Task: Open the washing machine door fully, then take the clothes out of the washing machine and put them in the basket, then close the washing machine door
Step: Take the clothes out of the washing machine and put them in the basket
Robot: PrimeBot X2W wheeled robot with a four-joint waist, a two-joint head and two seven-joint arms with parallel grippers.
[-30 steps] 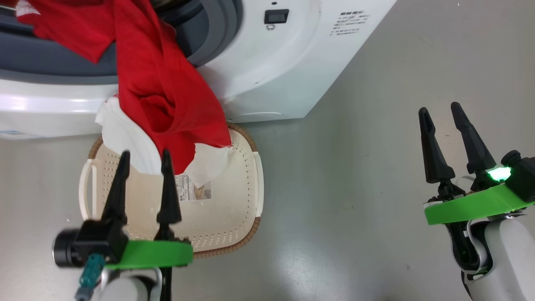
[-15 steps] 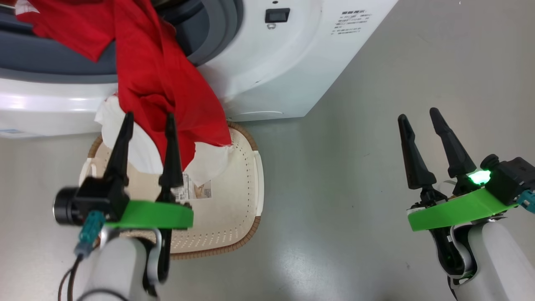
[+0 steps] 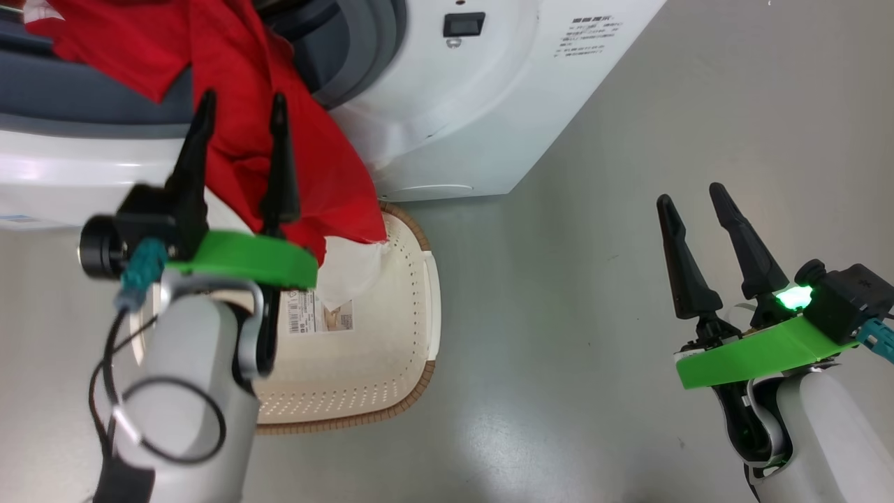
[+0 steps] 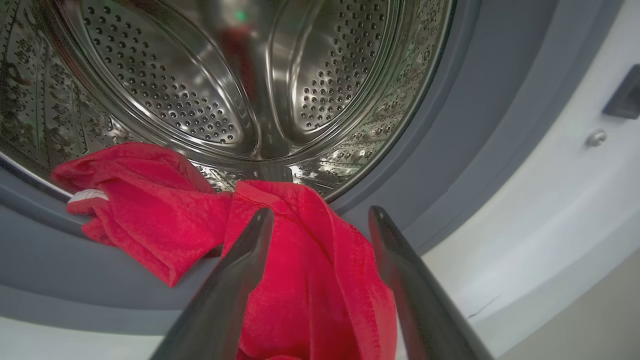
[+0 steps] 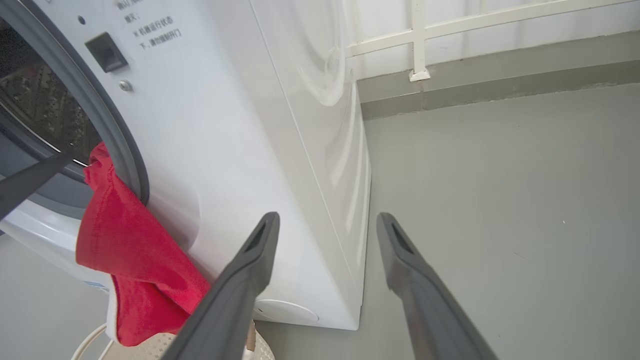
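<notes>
Here, the left gripper (image 3: 243,96) hovered with its two dark fingers spread wide before the red clothes (image 3: 279,147), which spilled from the mouth of the white washing machine (image 3: 475,119) and hung down over its front. Seen from the left wrist, a strip of the red cloth lay between the parted fingers, which were not closed on it; whether they touched it could not be told. Part of the clothes was bunched on the grey rubber ring (image 4: 475,100) at the lower lip of the steel drum (image 4: 240,75), a small white tag (image 4: 87,196) showing at its left end. The lower hem hung over the back edge of the cream basket (image 3: 391,349), which stood on the grey floor (image 3: 594,314) right against the foot of the machine. A white fold (image 3: 349,269) showed under the hem, and a paper label (image 3: 318,318) lay on the basket's floor. The right gripper (image 3: 690,193) hung well off to the right above the floor, fingers likewise apart and holding nothing.
</notes>
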